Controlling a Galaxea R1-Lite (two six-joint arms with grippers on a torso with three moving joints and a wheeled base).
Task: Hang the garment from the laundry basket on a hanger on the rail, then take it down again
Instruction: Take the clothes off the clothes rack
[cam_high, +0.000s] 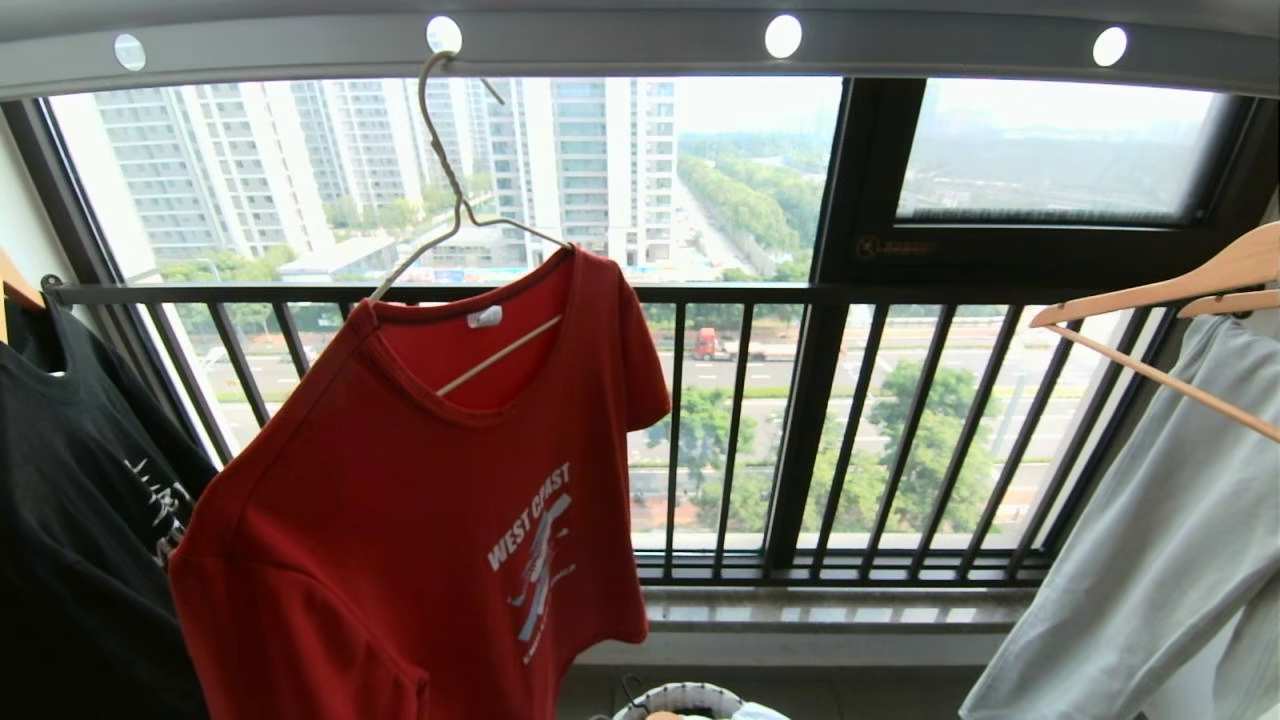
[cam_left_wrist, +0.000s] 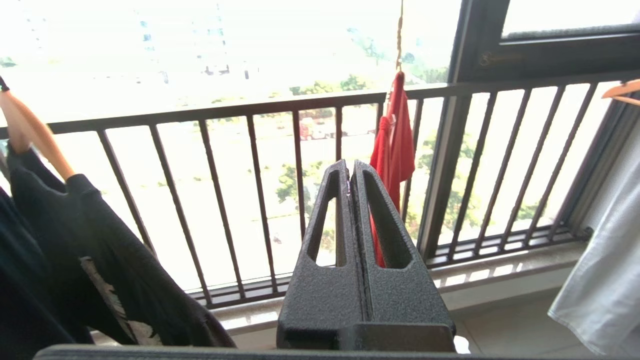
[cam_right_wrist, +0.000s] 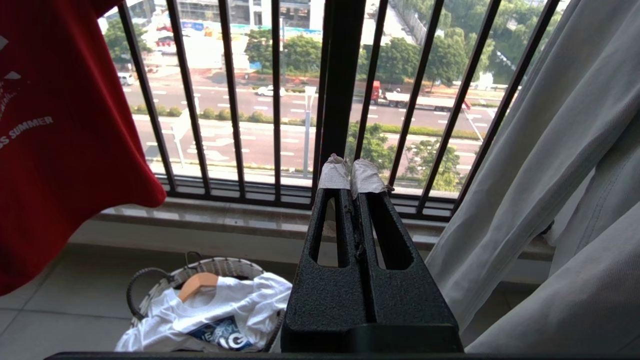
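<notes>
You see red T-shirt (cam_high: 420, 520), matt knit cloth, white print, upper left of centre on thin cream wire hanger (cam_high: 450, 190), smooth. Rail (cam_high: 620, 45) along top edge: flat grey metal, satin sheen. Black T-shirt (cam_high: 70, 480) at left, matt cloth. Wooden hanger (cam_high: 1160, 300) at right, smooth pale wood. Pale grey-green garment (cam_high: 1150, 560) lower right, soft matt cloth. Left gripper (cam_left_wrist: 351, 172): black plastic, rough pebbled. Right gripper (cam_right_wrist: 350, 170): same finish, tips wrapped in frayed white tape. Basket (cam_right_wrist: 150, 290): woven white.

You can read "WEST COAST" in white on the red T-shirt (cam_high: 420, 480), "SUMMER" lower down; white shirt (cam_right_wrist: 220, 310) in basket (cam_right_wrist: 150, 290) shows "G"
</notes>
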